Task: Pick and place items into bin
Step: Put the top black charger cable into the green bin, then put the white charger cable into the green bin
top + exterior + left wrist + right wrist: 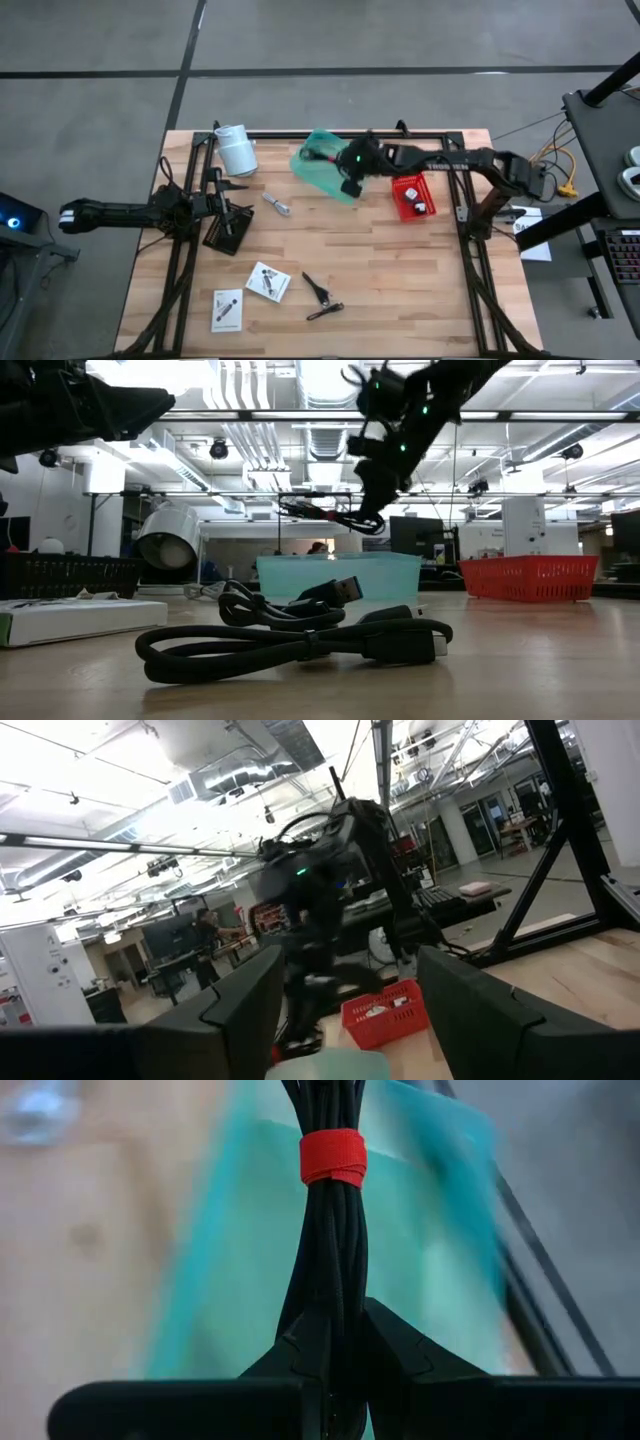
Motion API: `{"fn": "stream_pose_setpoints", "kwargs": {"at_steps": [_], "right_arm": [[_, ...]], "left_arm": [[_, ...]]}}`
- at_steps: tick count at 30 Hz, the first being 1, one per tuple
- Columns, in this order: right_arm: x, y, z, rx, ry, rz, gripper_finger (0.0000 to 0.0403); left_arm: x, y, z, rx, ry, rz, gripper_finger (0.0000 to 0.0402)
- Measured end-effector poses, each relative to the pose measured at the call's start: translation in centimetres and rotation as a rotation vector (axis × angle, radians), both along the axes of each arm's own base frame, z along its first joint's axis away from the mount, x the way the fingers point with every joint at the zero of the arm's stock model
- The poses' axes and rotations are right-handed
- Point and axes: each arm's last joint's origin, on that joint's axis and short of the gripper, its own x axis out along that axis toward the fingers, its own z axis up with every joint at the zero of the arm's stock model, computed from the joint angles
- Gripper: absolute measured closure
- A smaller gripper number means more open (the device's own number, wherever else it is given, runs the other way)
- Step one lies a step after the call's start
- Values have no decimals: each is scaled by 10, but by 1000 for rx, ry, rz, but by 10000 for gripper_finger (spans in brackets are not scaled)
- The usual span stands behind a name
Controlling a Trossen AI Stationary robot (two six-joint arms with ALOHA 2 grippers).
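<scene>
My right gripper (335,1342) is shut on a bundle of black cable (332,1230) tied with a red strap (333,1158). It holds the bundle above the teal-green bin (312,172) at the table's far middle. In the low view the bundle (322,513) hangs clear above the bin (340,575). My left gripper (350,1020) waits open at the table's left, touching nothing. A light grey cable, two white packets (268,282) and a tied black cable (320,296) lie flat on the wood. My right gripper pinches the cable bundle between its two fingers at one end (333,1315), on the near side of the red strap. The fingers slant down from the table's right. The bundle runs on ahead of them, lifted clear over the bin.
A red slotted basket (412,195) stands right of the bin. A white cylinder (236,150) lies at the far left, and a black slotted basket stands by my left gripper. Another black cable (290,640) lies close to the low camera.
</scene>
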Motion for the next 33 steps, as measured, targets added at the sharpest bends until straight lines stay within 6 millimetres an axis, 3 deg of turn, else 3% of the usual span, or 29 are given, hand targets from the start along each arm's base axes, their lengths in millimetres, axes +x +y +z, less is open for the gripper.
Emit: {"fn": "stream_pose_setpoints", "kwargs": {"at_steps": [4, 9, 15, 25, 30, 33], "right_arm": [[-10, -30, -6, 34, 9, -89, 378], [-15, -46, -14, 141, -14, -68, 378], [-15, -47, -16, 150, -16, -74, 369], [-15, -47, -15, 146, -14, -70, 271], [-15, -45, -13, 171, -40, -97, 247], [-13, -38, -8, 194, -59, -13, 241]], "left_arm": [[0, 0, 0, 0, 1, 0, 187], [0, 0, 0, 0, 0, 0, 187], [0, 0, 0, 0, 0, 0, 187], [0, 0, 0, 0, 0, 0, 187], [0, 0, 0, 0, 0, 0, 187], [0, 0, 0, 0, 0, 0, 187]]}}
